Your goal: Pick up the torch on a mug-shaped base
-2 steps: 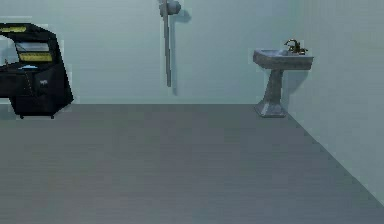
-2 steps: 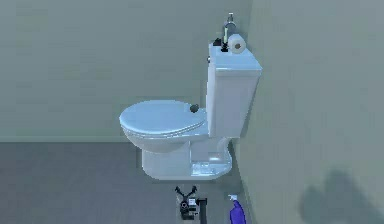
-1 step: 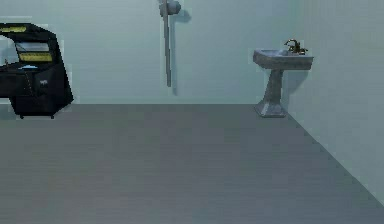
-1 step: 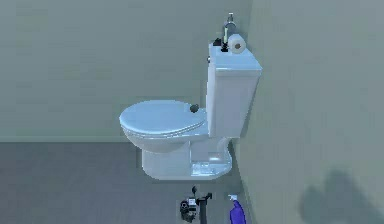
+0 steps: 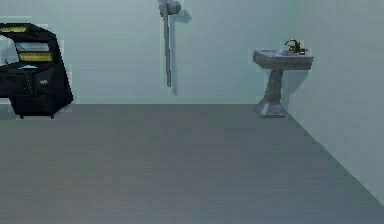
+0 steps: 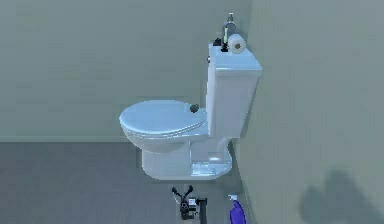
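A white toilet (image 6: pixel 190 125) stands against the wall in the arm side view. On its tank lid (image 6: pixel 235 62) rises a slim upright thing (image 6: pixel 230 24) that may be the torch, beside a toilet roll (image 6: pixel 239 45) and a small dark blob (image 6: pixel 214 43). Low in that view, in front of the toilet's foot, my gripper (image 6: pixel 181 193) reaches out from the dark arm (image 6: pixel 199 212). Only bare floor lies behind its far end, so it holds nothing. It sits far below the tank lid.
A blue spray bottle (image 6: pixel 237 210) stands on the floor right of the arm, near the wall. The forward view has a pedestal sink (image 5: pixel 278 68) at the right wall, a shower pole (image 5: pixel 167 40) on the back wall, a black shelf unit (image 5: pixel 35 72) at the left, and open grey floor.
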Robot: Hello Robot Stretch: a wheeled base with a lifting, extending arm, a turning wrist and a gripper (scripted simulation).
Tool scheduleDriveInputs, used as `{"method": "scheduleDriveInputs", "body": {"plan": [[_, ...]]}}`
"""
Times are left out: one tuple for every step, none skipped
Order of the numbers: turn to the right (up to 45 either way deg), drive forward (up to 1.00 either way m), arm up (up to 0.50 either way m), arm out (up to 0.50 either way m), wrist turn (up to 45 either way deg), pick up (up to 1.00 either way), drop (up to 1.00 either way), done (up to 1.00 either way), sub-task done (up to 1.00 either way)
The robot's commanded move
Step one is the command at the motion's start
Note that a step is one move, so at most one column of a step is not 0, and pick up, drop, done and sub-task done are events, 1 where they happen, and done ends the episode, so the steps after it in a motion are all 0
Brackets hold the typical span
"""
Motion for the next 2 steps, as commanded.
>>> {"method": "scheduleDriveInputs", "body": {"plan": [[0.0,0.0,0.0,-0.22,0.0,0.0,0.0,0.0,0.0],[0.0,0.0,-0.3,0.0,0.0,0.0,0.0,0.0,0.0]]}}
